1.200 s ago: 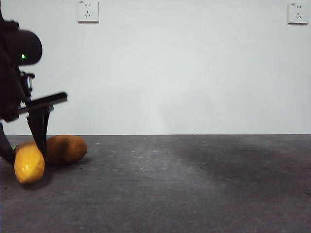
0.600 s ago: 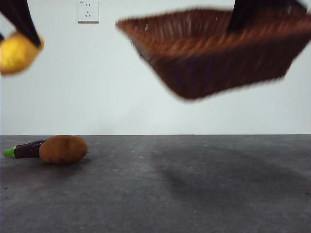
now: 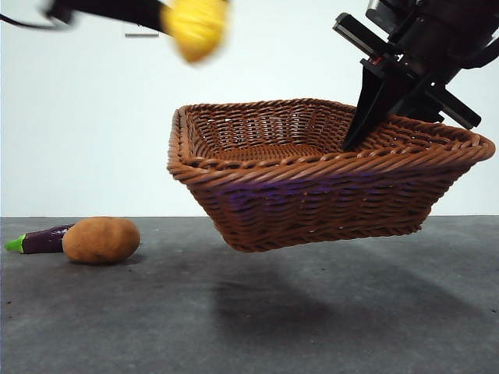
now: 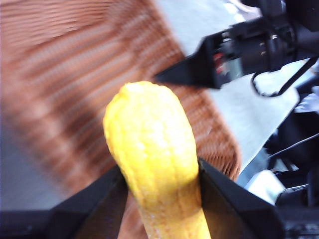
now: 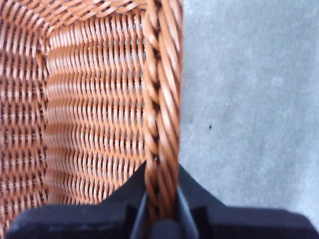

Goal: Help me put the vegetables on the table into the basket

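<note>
My left gripper (image 3: 175, 22) is shut on the yellow corn cob (image 3: 195, 26) and holds it high at the top, above the basket's left rim; the left wrist view shows the corn (image 4: 152, 159) between the jaws over the wicker. My right gripper (image 3: 374, 109) is shut on the rim of the brown wicker basket (image 3: 312, 187) and holds it in the air above the table (image 3: 257, 327). The right wrist view shows the braided rim (image 5: 162, 124) pinched between the jaws. The brown potato (image 3: 101, 239) and the purple eggplant (image 3: 43, 239) lie on the table at the left.
A white wall stands behind the table with a socket (image 3: 140, 31) partly hidden by the left arm. The basket throws a shadow on the table's middle.
The corn has moved right, from the far left to above the basket's left rim. The basket has come lower and leveled, and now hangs over the table's middle.
</note>
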Robot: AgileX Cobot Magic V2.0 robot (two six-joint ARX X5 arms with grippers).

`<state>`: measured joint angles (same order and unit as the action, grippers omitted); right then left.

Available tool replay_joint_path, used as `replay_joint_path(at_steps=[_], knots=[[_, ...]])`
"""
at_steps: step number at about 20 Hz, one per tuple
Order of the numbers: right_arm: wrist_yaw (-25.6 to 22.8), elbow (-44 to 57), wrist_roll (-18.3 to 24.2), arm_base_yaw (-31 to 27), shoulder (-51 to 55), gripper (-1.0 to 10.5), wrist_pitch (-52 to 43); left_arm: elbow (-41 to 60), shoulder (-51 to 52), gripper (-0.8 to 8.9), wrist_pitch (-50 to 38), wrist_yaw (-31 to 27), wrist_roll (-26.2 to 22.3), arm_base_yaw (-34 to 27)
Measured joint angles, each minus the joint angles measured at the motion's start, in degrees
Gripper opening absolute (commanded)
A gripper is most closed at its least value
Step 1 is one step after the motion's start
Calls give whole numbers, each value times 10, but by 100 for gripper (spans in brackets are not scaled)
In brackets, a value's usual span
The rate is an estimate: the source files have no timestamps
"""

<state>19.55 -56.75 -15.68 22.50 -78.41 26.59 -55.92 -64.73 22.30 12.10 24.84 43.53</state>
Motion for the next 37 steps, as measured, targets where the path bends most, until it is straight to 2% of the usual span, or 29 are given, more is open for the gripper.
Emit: replay_joint_path(at_steps=[2,6,13,14,16,17,18,25,30,34,37], knots=[[0,0,-2,1,0,-12,0,0,-71,-8,-87,0,28,14],[-2,0,-9,3,0,-12,-1,0,-181,-8,-142,0,70,19],[-14,0,-9,3,0,-12,5,0,-215,4,-176,1,108,34],[-14,0,-9,3,0,-12,7,0,-215,62,-168,1,108,35],[-21,0,-9,4,0,-12,12,0,-215,296,-146,3,108,35],[-27,0,-8,4,0,-12,17,0,-215,378,-139,5,108,35],[-29,0,-7,5,0,-12,21,0,-215,412,-132,9,109,35],[-32,0,-1,3,0,-12,21,0,-180,410,-128,19,109,34],[-52,0,10,3,0,-12,19,0,-69,410,-75,12,87,12],[-39,0,14,-8,0,-12,6,-44,25,410,83,-85,22,-49],[-18,0,14,-25,0,-12,6,-102,36,410,195,-147,-16,-122]])
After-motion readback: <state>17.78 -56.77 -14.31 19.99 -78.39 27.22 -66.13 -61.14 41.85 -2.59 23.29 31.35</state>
